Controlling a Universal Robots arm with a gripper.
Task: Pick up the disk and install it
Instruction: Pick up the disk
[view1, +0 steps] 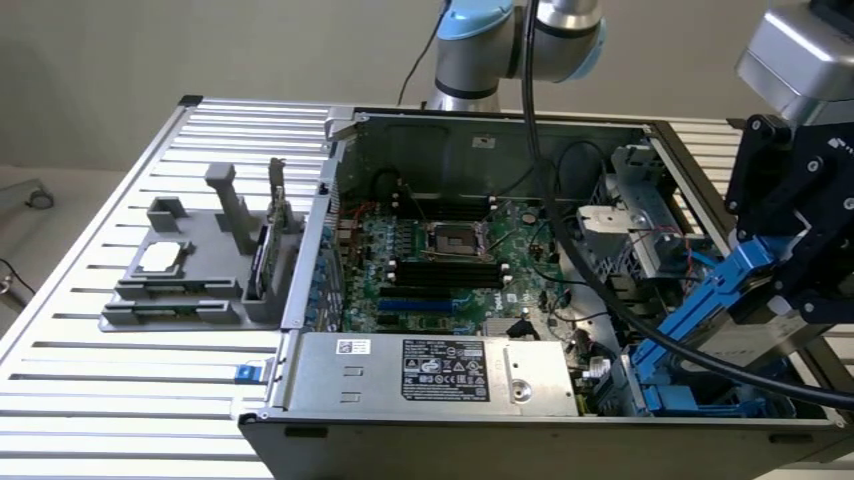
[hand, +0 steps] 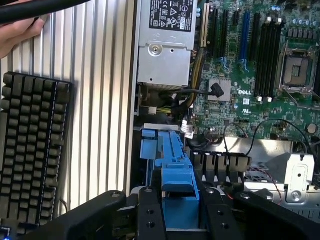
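Jaws clamped on the disk (view1: 731, 318) - you can see the black fingers (hand: 150, 210) pressing either side of its blue carrier in the wrist view. The disk is tilted, its low end pointing into the blue drive bay (view1: 663, 388) at the near corner of the computer case (view1: 400, 125) on the exterior view's right. You can't tell whether it touches the bay rails. A black cable (view1: 531, 150) drapes across the open case to the arm. The motherboard (view1: 441, 255) sits mid-case and the power supply (view1: 441, 370) is on the near side. A grey fixture (view1: 200, 290) stands on the slatted surface (view1: 107, 400) on the exterior view's left - well apart. The wrist view shows a keyboard (hand: 30, 150) and a hand (hand: 17, 32).
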